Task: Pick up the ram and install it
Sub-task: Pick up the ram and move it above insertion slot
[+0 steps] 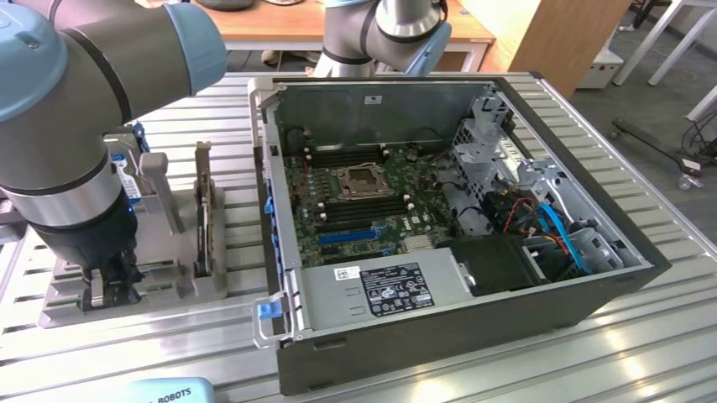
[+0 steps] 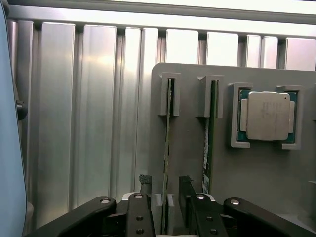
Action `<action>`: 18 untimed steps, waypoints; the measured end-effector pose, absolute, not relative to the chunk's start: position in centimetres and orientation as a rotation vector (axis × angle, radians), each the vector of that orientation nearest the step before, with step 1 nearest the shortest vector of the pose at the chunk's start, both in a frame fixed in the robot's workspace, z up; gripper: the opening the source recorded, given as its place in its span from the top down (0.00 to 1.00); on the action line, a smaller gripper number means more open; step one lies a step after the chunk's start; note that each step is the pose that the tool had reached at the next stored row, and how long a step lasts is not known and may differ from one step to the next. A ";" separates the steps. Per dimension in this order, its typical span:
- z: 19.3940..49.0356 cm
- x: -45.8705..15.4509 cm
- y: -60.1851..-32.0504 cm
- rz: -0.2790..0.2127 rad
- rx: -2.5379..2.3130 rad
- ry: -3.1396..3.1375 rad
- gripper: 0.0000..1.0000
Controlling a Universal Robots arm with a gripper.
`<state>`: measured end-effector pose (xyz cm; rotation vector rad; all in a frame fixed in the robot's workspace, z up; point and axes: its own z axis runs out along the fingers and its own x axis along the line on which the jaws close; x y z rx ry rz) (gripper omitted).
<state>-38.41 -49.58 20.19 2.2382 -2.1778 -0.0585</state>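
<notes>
The ram (image 2: pixel 167 158) stands on edge in the slot nearest the edge of its grey holder (image 2: pixel 190 143), with a second stick (image 2: pixel 210 138) just beside it and the silver processor (image 2: pixel 267 115) further in. The gripper (image 2: pixel 165 186) straddles the ram with jaws wide, its fingers (image 2: pixel 186 190) on either side and not visibly clamped. By my reading the pick-up is only at the approach: nothing is lifted, and the open computer case (image 1: pixel 448 336) on the slatted table (image 1: pixel 627 353) has yet to receive it
</notes>
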 end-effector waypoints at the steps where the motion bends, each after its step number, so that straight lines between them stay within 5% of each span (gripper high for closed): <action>1: 20.2 -38.4 -49.6 -0.058 2.238 -2.178 0.65; 18: 20.2 -38.4 -49.7 -0.058 2.238 -2.178 0.73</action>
